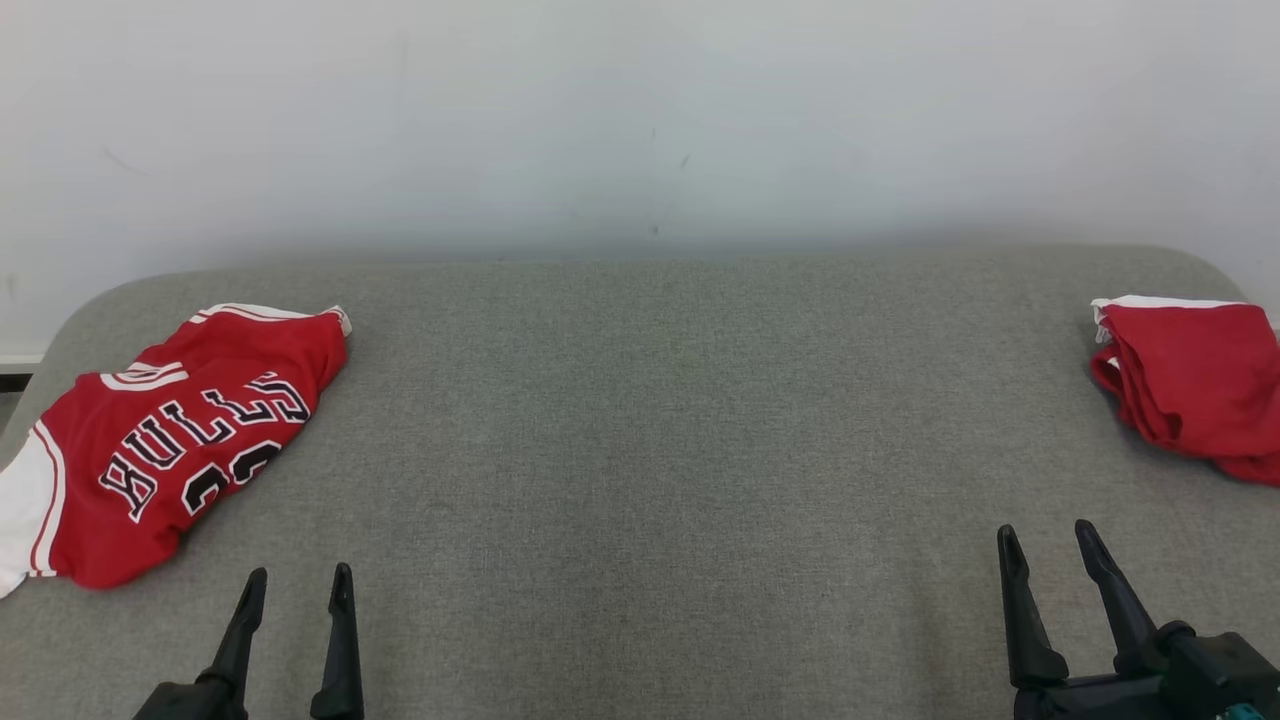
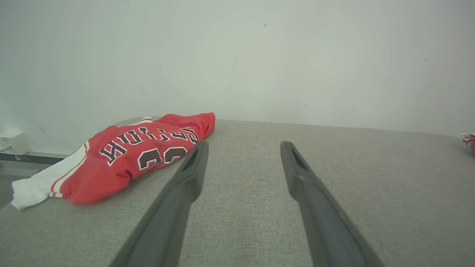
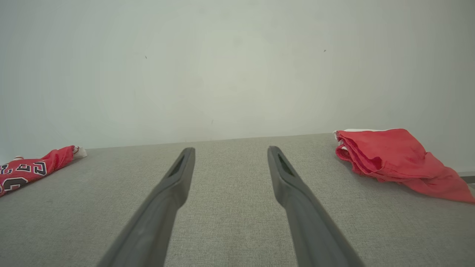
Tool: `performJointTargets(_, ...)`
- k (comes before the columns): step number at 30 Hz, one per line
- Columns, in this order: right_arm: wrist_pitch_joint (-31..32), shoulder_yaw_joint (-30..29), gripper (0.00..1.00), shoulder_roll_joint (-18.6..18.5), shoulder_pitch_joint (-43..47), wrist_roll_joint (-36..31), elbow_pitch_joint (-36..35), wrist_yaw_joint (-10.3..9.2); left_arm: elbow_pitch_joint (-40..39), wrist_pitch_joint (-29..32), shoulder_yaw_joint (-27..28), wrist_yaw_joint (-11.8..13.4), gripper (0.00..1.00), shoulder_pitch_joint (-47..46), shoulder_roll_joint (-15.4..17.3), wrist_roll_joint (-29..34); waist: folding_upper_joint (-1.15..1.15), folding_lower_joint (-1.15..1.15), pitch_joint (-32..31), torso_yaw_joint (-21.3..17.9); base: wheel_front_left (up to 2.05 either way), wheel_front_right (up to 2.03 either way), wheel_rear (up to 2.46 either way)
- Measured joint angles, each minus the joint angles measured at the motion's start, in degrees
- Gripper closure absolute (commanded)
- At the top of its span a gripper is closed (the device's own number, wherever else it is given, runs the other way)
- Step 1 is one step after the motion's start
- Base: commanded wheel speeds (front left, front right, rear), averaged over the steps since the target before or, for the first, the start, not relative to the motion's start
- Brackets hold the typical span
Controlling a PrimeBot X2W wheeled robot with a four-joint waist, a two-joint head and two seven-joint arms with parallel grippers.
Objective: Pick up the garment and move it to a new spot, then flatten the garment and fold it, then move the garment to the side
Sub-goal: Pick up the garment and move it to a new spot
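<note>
At 7 o'clock in the head view, nearest the camera, left gripper [image 1: 300,573] is hanging over the grey surface [image 1: 640,450], jaws standing fully apart, gripping nothing. At 5 o'clock, right gripper [image 1: 1045,530] is doing the same: jaws wide, empty, well apart from any fabric. Both wrist views are agreeing, with bare grey cloth showing between the jaws.

Further out, at 9 o'clock, a red BULLS jersey [image 1: 190,440] is lying crumpled near the surface's left edge, lettering up, white trim reaching toward the rim. At 3 o'clock, a second red garment [image 1: 1190,385] is lying folded in layers by the right edge, partly running out of frame. At 12 o'clock, farthest back, a pale wall [image 1: 640,120] is closing off the scene.

Progress, my read: the jersey is looking crumpled and unfolded, so that one is probably still to be done. The garment at 3 o'clock is looking already folded and set aside. If the jersey's the target, every step is waiting: pick, relocate toward centre, flatten, fold, shift aside. Can't confirm which piece is the assigned one.
</note>
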Motion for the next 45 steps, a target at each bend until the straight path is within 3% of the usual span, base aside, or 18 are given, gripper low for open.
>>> performJointTargets(26,0.0,0.1,0.00,0.7,0.8,0.0,1.3,0.00,0.8,0.0,0.4,-0.5,0.00,-0.1,0.0,0.6,0.00,0.01,-0.4,1.3,0.00,0.00,0.00)
performJointTargets(34,0.0,-0.1,0.00,1.1,1.4,0.1,1.6,0.00,1.8,0.0,0.8,-0.2,0.00,-0.9,0.1,0.6,0.00,0.01,-0.3,5.9,0.00,0.00,0.00)
performJointTargets(45,0.1,-0.3,0.00,1.2,1.4,0.0,2.4,0.00,2.2,0.0,2.4,0.5,0.00,-0.7,0.5,0.0,0.00,0.01,0.2,15.5,0.00,0.00,0.00)
